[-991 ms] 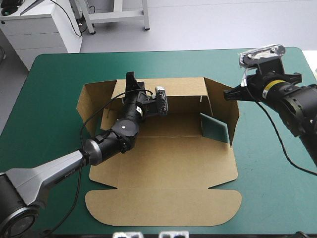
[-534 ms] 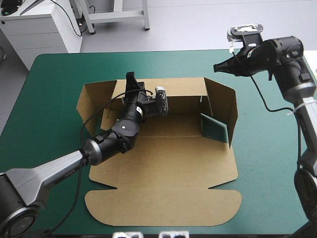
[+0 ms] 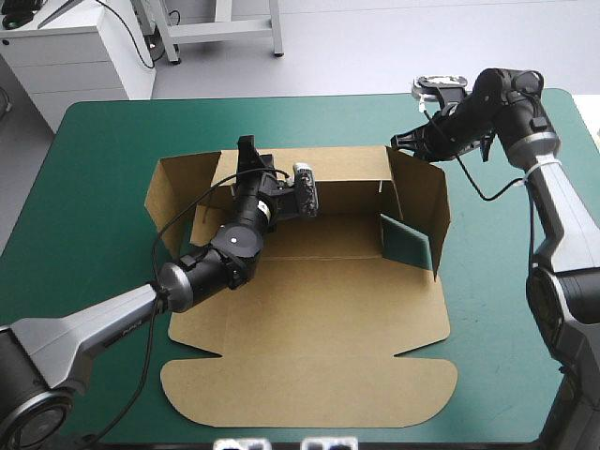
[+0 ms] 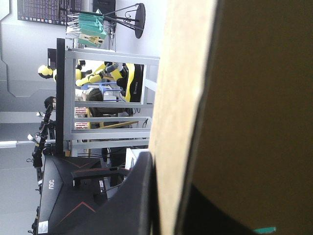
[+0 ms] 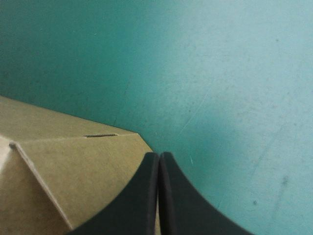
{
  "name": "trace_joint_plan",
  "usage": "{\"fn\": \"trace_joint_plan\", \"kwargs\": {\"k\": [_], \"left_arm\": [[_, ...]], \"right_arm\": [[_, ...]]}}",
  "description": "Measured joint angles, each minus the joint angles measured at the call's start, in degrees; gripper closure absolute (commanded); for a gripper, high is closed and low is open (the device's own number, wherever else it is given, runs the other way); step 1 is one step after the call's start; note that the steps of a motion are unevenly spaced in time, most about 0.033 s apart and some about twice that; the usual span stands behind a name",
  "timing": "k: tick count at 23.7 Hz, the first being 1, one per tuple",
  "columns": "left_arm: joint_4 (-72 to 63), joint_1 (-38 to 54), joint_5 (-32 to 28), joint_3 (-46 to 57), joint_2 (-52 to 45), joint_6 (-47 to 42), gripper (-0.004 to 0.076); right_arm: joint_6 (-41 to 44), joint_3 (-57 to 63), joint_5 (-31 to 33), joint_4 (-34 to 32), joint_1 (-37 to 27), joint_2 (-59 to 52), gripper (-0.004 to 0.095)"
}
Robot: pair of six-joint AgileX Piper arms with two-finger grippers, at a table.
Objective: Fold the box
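The brown box [image 3: 309, 309] lies on the teal-green cover with its far wall and both side walls raised and its lid flat toward the near edge. My left gripper [image 3: 248, 148] is at the top of the far wall, left of its middle. In the left wrist view this gripper [image 4: 168, 171] is shut on the box, the board's edge [image 4: 183, 73] running between the black fingers. My right gripper [image 3: 400, 142] hovers shut at the box's far right corner, over the right wall's top. In the right wrist view its tips [image 5: 159, 156] meet just above the box corner [image 5: 73, 166].
A gap by the right wall [image 3: 427, 202] shows the teal-green cover. The left wall [image 3: 173, 187] leans outward. Bare teal-green cover [image 3: 506, 309] lies to the right of the box and along the far edge [image 3: 309, 117].
My right arm came down as it moved back and inward, bringing its shut gripper to the box's far right corner. The left gripper and the box stayed put.
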Motion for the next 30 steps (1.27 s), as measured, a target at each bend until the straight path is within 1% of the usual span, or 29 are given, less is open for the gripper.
{"fn": "trace_joint_plan", "kwargs": {"k": [2, 4, 7, 9, 10, 11, 13, 14, 15, 19, 22, 23, 25, 29, 30], "left_arm": [[0.12, 0.00, 0.00, 0.00, 0.00, -0.05, 0.0731], [0.12, 0.00, 0.00, 0.00, 0.00, -0.05, 0.0731], [0.12, 0.00, 0.00, 0.00, 0.00, -0.05, 0.0731], [0.12, 0.00, 0.05, 0.00, 0.00, -0.05, 0.0731], [0.21, 0.00, 0.05, 0.19, 0.00, -0.05, 0.0731], [0.34, 0.00, 0.05, 0.37, 0.00, -0.05, 0.0731], [0.63, 0.00, 0.00, 0.73, 0.00, -0.05, 0.0731], [0.77, 0.00, 0.00, 0.86, 0.00, 0.00, 0.0731], [0.77, 0.00, 0.00, 0.86, 0.00, 0.00, 0.0731], [0.82, 0.00, -0.40, 0.86, 0.00, 0.00, 0.0731], [0.82, 0.00, -0.62, 0.86, 0.00, 0.00, 0.0731], [0.82, 0.00, -0.62, 0.86, 0.00, 0.00, 0.0731], [0.82, 0.00, -0.62, 0.86, 0.00, 0.00, 0.0731], [0.82, 0.00, -0.66, 0.86, 0.00, 0.38, 0.0731], [0.82, 0.00, -0.66, 0.86, 0.00, 0.38, 0.0731]], "right_arm": [[-0.93, 0.54, 0.40, 0.81, 0.00, -0.26, 0.0928], [-2.91, 2.94, 0.38, 3.56, 0.00, -1.27, 0.0928], [-5.64, 10.41, -0.35, 5.26, 0.00, -5.01, 0.0928], [-8.00, 17.01, -4.46, 6.58, 0.00, -8.58, 0.0928], [-10.79, 22.76, -8.74, 9.07, 0.00, -11.46, 0.0928], [-12.65, 25.89, -11.20, 10.63, 0.00, -13.14, 0.0928], [-20.32, 35.75, -18.97, 15.97, 0.00, -18.26, 0.0928], [-25.99, 40.94, -23.20, 19.43, 0.00, -21.17, 0.0928], [-28.74, 43.41, -25.74, 21.80, 0.00, -22.36, 0.0928], [-43.76, 53.60, -33.89, 32.42, 0.00, -27.03, 0.0926], [-52.90, 57.91, -36.77, 38.77, 0.00, -28.54, 0.0904], [-55.53, 58.64, -37.06, 39.97, 0.00, -28.59, 0.0880], [-59.03, 59.83, -37.01, 41.34, 0.00, -28.63, 0.0769], [-62.94, 60.03, -34.61, 41.47, 0.00, -28.63, 0.0427], [-63.68, 60.03, -34.15, 41.56, 0.00, -28.63, 0.0357]]}}
